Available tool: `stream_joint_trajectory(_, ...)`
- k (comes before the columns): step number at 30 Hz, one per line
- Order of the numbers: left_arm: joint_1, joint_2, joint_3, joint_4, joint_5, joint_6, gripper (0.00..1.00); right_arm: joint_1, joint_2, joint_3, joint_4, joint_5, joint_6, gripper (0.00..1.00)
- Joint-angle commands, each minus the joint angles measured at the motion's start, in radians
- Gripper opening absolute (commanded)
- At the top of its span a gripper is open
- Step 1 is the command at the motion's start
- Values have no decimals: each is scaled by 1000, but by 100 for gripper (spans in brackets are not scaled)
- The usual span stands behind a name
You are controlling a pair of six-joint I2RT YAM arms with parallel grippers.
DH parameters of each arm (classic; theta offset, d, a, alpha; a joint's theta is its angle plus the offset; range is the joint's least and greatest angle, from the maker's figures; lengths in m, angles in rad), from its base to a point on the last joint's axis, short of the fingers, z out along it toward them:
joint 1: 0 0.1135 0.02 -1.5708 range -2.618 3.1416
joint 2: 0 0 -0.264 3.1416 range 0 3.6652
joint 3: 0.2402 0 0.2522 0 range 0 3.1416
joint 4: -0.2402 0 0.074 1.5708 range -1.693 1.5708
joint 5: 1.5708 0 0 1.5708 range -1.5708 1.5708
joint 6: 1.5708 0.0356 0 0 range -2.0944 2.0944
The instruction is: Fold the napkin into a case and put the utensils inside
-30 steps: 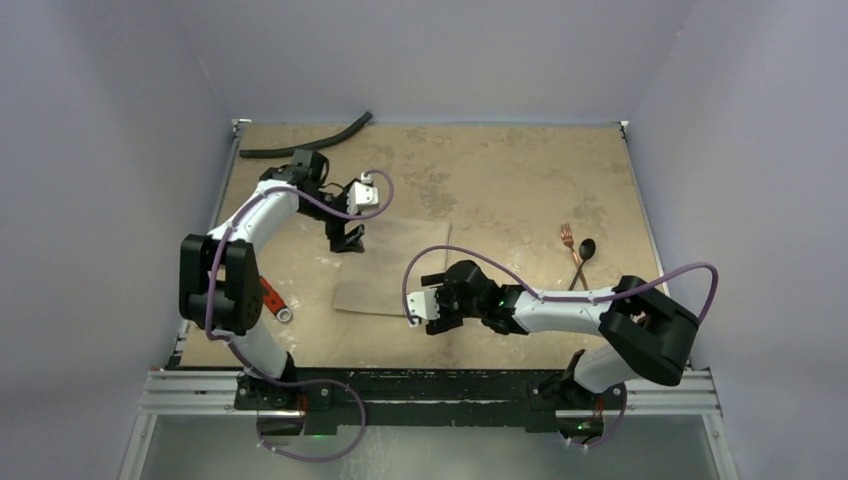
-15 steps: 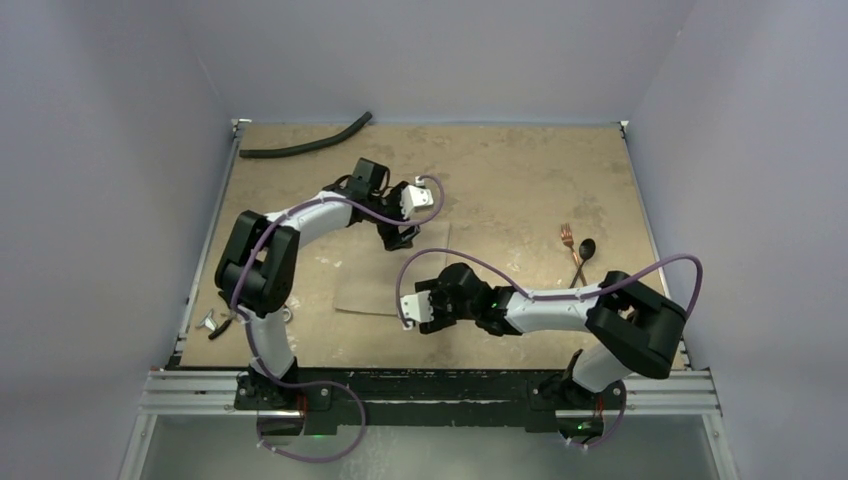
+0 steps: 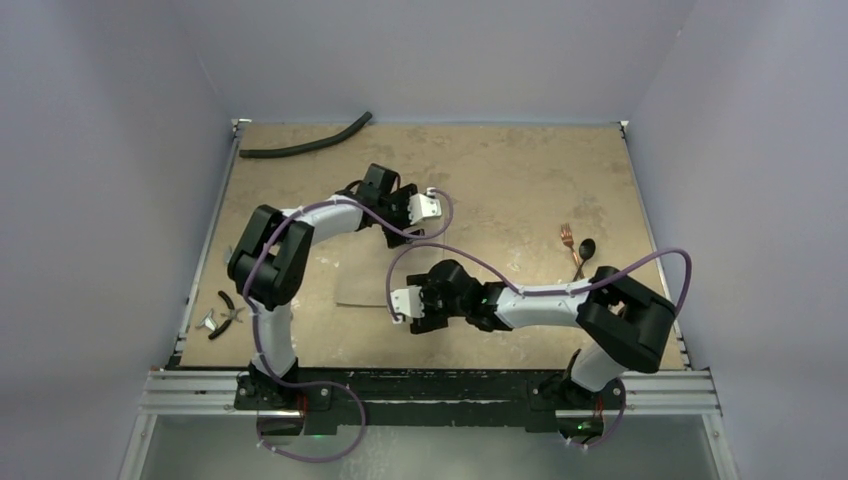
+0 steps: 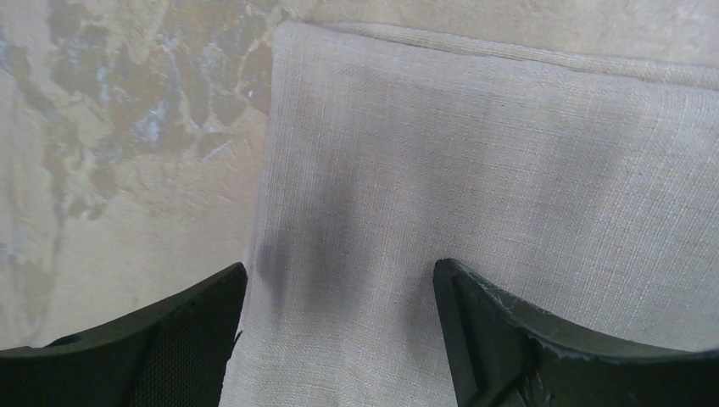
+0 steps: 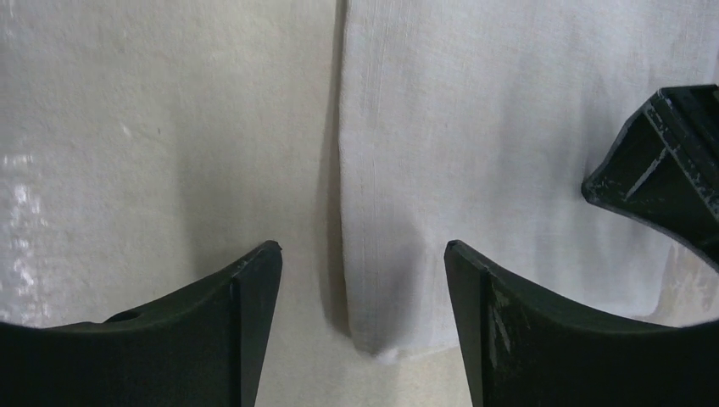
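Note:
The beige napkin [image 3: 362,291] lies flat at mid-table, mostly hidden under both arms in the top view. My left gripper [image 3: 402,234] hangs open just above its far part. In the left wrist view the cloth [image 4: 475,170] fills the space between the spread fingers [image 4: 169,348], and its left edge runs by the left finger. My right gripper [image 3: 411,313] is open over the near edge, with a napkin corner [image 5: 373,335] between its jaws and nothing gripped. The copper fork [image 3: 567,238] and dark-bowled spoon [image 3: 586,248] lie together at the right, apart from both grippers.
A black hose [image 3: 300,148] curves along the far left edge. Pliers [image 3: 231,309] and a small metal piece [image 3: 208,323] lie at the left edge near the left arm's base. A black gripper finger [image 5: 661,174] shows at the right of the right wrist view.
My left arm has swung right, from the napkin's far left to over its far right part. My right gripper has shifted a little left along the near edge.

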Motion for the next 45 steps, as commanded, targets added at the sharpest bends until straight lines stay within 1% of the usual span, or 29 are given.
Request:
stream_joint_trajectory(1, 35, 12, -98, -27, -169, 168, 79, 29, 75, 72, -112, 4, 37, 75)
stream_joint_trajectory(4, 70, -4, -99, -68, -130, 184, 79, 30, 97, 96, -102, 16, 7, 73)
stream_joint_trajectory(5, 75, -10, -104, -84, -124, 201, 79, 30, 93, 90, -101, 12, -9, 73)
stream_joint_trajectory(7, 83, -29, -124, -107, -112, 247, 78, 30, 66, 55, -60, 51, -41, 73)
stream_joint_trajectory(11, 99, -56, -145, -174, -65, 317, 77, 12, 3, -12, 2, 99, -120, 80)
stream_joint_trajectory(13, 99, -67, -151, -179, -33, 329, 78, 5, -8, -43, 19, 133, -147, 81)
stream_joint_trajectory(17, 69, -39, -86, -189, 40, 249, 79, -4, -29, -74, 60, 144, -164, 83)
stream_joint_trajectory(21, 32, -15, -51, -147, 80, 182, 78, -5, -3, -94, 108, 175, -224, 83)
stream_joint_trajectory(25, 26, 6, 0, -159, 119, 141, 78, -5, 40, -89, 124, 184, -256, 82)
stream_joint_trajectory(28, 26, 6, 22, -159, 126, 125, 78, -5, 58, -84, 145, 193, -277, 81)
stream_joint_trajectory(33, 26, 15, 29, -159, 118, 123, 78, 3, 79, -57, 120, 166, -269, 75)
stream_joint_trajectory(35, 26, 20, 20, -148, 103, 124, 78, 18, 87, -51, 113, 156, -265, 71)
stream_joint_trajectory(38, 25, 32, 22, -141, 95, 104, 78, 45, 113, -18, 89, 128, -229, 56)
stream_joint_trajectory(42, 27, 38, 11, -144, 87, 105, 77, 57, 135, 56, 42, 96, -133, 19)
stream_joint_trajectory(44, 27, 36, -1, -140, 75, 110, 77, 57, 134, 80, 31, 76, -84, 6)
stream_joint_trajectory(45, 26, 34, -7, -139, 68, 112, 77, 57, 129, 89, 27, 62, -51, 1)
